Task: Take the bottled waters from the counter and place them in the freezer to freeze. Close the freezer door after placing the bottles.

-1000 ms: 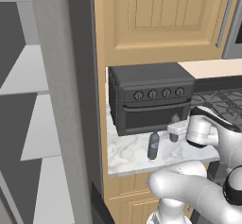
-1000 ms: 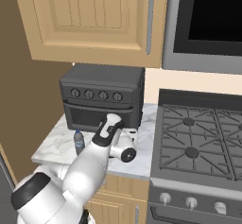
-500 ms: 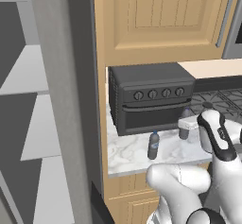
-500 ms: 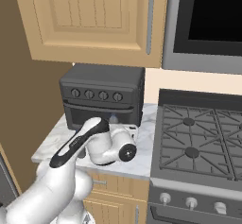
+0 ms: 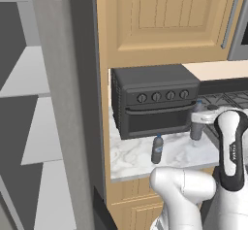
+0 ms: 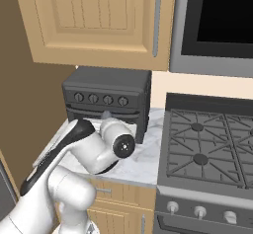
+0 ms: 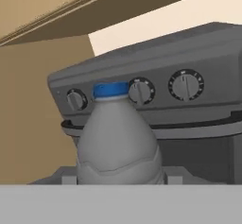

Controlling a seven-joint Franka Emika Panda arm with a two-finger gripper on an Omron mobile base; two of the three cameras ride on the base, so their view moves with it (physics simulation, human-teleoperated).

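Note:
My gripper (image 5: pixel 195 123) is shut on one bottled water (image 5: pixel 196 132), holding it in front of the toaster oven's right end, just above the counter (image 5: pixel 131 162). In the hand view this bottle (image 7: pixel 118 142) with its blue cap stands upright between the two fingertips (image 7: pixel 68 178). The other bottled water (image 5: pixel 157 149) stands on the marble counter before the oven's middle. The freezer (image 5: pixel 38 83) at the left stands open with its pale shelves showing. I cannot make out the freezer door. In the right base view my own arm hides the gripper and most of the bottle.
A black toaster oven (image 5: pixel 155 103) fills the back of the counter under wooden wall cabinets (image 5: pixel 160 20). The freezer's grey side wall (image 5: pixel 72 107) stands between the counter and the shelves. A black gas stove (image 6: pixel 207 144) lies to the right.
The hand has carried the held bottle a little to the right and up along the oven front while the arm swung round. The other bottle has stayed put.

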